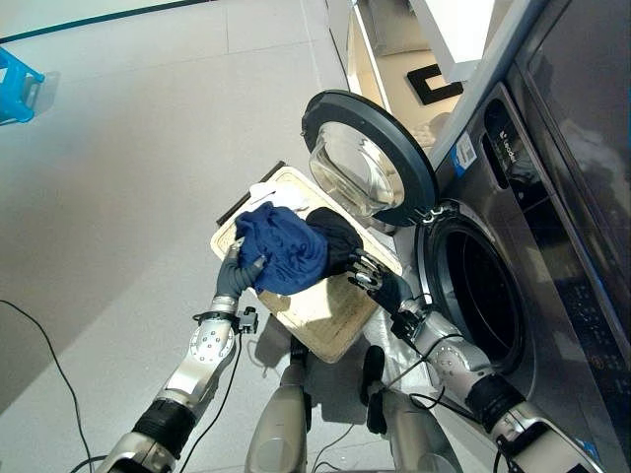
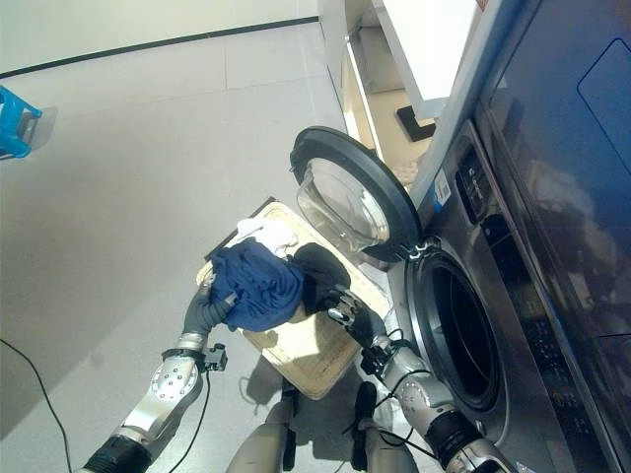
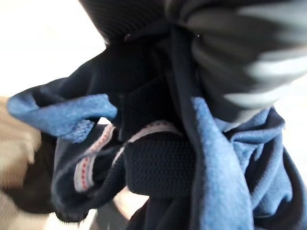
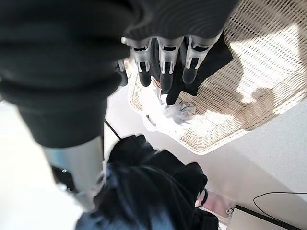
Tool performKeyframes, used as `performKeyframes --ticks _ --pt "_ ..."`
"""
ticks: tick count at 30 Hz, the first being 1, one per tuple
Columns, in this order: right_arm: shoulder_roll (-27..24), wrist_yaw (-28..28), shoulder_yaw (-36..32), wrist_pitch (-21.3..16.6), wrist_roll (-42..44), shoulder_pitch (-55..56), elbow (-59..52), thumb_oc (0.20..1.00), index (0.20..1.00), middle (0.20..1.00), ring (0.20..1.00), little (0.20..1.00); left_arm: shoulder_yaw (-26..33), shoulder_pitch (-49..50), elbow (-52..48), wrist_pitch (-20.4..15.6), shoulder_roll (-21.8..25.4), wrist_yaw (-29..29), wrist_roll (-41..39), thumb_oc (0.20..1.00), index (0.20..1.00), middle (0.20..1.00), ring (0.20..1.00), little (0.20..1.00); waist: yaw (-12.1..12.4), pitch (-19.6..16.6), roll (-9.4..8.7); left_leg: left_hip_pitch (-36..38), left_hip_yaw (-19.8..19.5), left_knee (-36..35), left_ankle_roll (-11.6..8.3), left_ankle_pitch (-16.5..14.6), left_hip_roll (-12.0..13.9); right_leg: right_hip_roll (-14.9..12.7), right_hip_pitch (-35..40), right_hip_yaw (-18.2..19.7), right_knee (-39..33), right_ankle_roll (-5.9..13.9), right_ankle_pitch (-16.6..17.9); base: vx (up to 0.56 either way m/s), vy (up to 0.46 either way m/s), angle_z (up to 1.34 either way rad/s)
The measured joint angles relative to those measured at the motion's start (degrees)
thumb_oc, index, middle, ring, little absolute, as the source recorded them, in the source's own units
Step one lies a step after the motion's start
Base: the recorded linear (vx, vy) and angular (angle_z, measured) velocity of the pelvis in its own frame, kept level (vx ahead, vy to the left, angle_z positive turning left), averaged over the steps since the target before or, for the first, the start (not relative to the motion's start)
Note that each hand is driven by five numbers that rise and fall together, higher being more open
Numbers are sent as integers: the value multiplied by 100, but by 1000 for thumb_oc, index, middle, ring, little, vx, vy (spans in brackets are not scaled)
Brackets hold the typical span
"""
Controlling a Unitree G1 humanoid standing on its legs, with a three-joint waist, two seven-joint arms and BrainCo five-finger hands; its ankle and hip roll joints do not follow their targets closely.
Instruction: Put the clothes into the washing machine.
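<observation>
Nearest to me, my left hand point(image 1: 235, 276) is closed on the blue garment point(image 1: 284, 246); in its wrist view the cloth is bunched tight under the fingers, with a dark waistband and a striped trim hanging loose below. The garment is lifted above the wicker basket point(image 1: 325, 315), which stands on the floor just in front of the washing machine point(image 1: 513, 256). My right hand point(image 1: 370, 274) is on the other side of the pile, at the black garment point(image 1: 335, 236); its fingers point down with black cloth between them, but I cannot tell if they really grip it or only touch it. A white cloth point(image 1: 276, 194) lies at the far end of the basket. Beyond the basket the round door point(image 1: 370, 163) stands open, and the drum opening point(image 1: 478, 291) is to the right of it. I think the main risk is that the blue and black garments are tangled: if I carry one toward the drum, the other may be dragged out and fall on the floor. The hanging parts can also catch on the basket rim and pull it. The open door is just beside the path to the drum, so an arm or the cloth may strike it. With an uncertain hold on the right, the black garment may slip.
</observation>
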Motion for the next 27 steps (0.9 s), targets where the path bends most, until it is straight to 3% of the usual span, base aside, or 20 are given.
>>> performKeyframes --ticks 6,17,27 --pt "2 -229 1 -58 4 7 0 1000 1000 1000 1000 1000 -488 -115 -137 -105 109 -849 -45 200 200 200 200 200 -12 1 2 -7 40 -9 1 1 0 4 -28 37 -8 -1 2 -1 12 -2" --pt "4 -220 21 -68 190 2 3 1000 1000 1000 1000 1000 -852 -416 -137 -104 146 -1279 -48 200 200 200 200 200 -34 5 3 -63 67 -52 16 12 -3 15 -62 36 -122 -2 12 -1 5 -1" --pt "-81 1265 404 1050 1384 61 -253 1000 1000 1000 1000 1000 -1073 -599 -134 -105 461 -1030 23 200 200 200 200 200 -112 35 -24 -102 82 -55 5 3 -8 40 32 45 -399 32 129 5 0 0"
